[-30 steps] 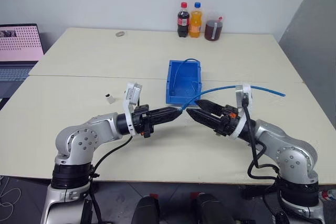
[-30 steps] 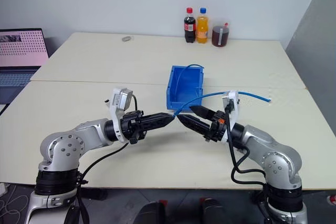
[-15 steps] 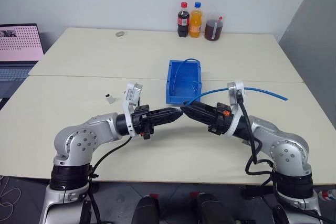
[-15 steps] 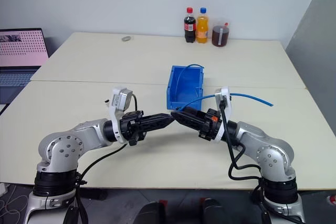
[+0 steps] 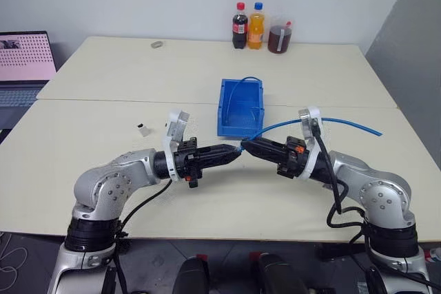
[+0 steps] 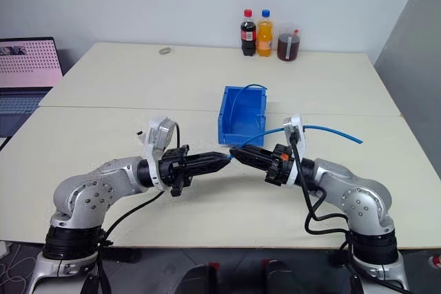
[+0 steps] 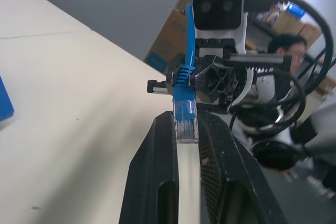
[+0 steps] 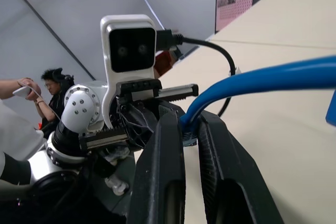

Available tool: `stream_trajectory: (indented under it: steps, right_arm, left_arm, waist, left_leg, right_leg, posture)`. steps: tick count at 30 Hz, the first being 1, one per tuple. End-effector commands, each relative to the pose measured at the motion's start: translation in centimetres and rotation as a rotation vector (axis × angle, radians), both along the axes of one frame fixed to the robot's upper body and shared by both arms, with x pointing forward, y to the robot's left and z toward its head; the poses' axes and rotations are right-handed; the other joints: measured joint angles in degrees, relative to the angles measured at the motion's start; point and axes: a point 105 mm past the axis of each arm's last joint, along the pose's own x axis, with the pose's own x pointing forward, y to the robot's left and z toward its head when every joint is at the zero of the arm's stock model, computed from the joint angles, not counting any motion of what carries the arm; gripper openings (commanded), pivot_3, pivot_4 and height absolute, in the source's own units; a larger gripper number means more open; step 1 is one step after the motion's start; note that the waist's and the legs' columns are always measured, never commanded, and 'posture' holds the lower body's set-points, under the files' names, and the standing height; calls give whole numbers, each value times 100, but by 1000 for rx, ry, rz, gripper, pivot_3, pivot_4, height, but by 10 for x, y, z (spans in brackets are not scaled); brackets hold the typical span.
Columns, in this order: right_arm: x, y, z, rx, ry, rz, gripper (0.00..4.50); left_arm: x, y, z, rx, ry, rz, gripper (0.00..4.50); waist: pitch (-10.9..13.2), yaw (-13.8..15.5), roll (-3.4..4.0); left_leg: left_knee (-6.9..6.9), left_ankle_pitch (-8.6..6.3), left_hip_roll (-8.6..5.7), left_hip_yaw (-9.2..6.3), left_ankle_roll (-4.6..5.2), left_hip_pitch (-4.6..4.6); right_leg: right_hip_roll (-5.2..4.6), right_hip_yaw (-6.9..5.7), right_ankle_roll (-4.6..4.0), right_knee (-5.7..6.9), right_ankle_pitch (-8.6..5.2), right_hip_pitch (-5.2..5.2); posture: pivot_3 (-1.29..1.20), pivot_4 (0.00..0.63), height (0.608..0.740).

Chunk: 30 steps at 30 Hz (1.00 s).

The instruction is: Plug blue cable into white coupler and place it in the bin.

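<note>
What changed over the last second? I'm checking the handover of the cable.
The right gripper moved in toward the left gripper and closed on the blue cable just behind its plug. The left gripper kept its grip on the plug. The white coupler and the bin stayed put.

Two arms with rounded silver-grey shoulder and elbow housings and black cylindrical wrist sections. Left gripper (image 5: 234, 151) and right gripper (image 5: 249, 147): each has two long, tapered black fingers. A white boxy camera module with two dark lenses sits on each wrist. Black cables loop from the wrists along both forearms.
</note>
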Motion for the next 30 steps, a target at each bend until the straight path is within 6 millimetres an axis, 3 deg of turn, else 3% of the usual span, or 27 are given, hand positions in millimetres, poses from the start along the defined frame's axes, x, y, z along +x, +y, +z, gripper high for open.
stream_trajectory:
  steps: [1,12,18,24,30]
  right_arm:
    - [-16,9,11,31,-43,111,79]
    - [-10,4,9,22,-51,57,71]
    - [-1,-7,7,14,-59,-10,60]
    - [6,-10,6,11,-64,-49,57]
    - [9,-10,6,2,-72,-59,57]
  left_arm:
    - [6,9,-9,80,-84,60,1059]
    - [-3,39,-34,202,-124,195,3277]
    - [15,80,-55,284,-179,587,4478]
    - [40,128,-76,414,-191,1185,4500]
    - [53,150,-78,418,-129,1520,4500]
  waist:
    - [0,-1,0]
    - [1,-7,1]
    - [1,-7,0]
    - [2,17,-7]
    - [2,36,-12]
  left_leg:
    - [-1,0,0,0,0,0]
    - [-4,-1,3,2,1,-3]
    - [-7,-1,5,4,1,-3]
    - [-3,-1,1,6,1,-4]
    - [-3,-1,0,4,1,-5]
  right_leg:
    - [0,0,0,-1,0,0]
    - [-1,1,0,-7,-1,-4]
    - [-7,1,-1,-9,-1,-4]
    - [-12,3,6,-13,3,1]
    - [-9,1,8,-11,4,1]
  posture:
    - [0,150,740]
    - [0,150,740]
    - [0,150,740]
    - [0,150,740]
    - [0,150,740]
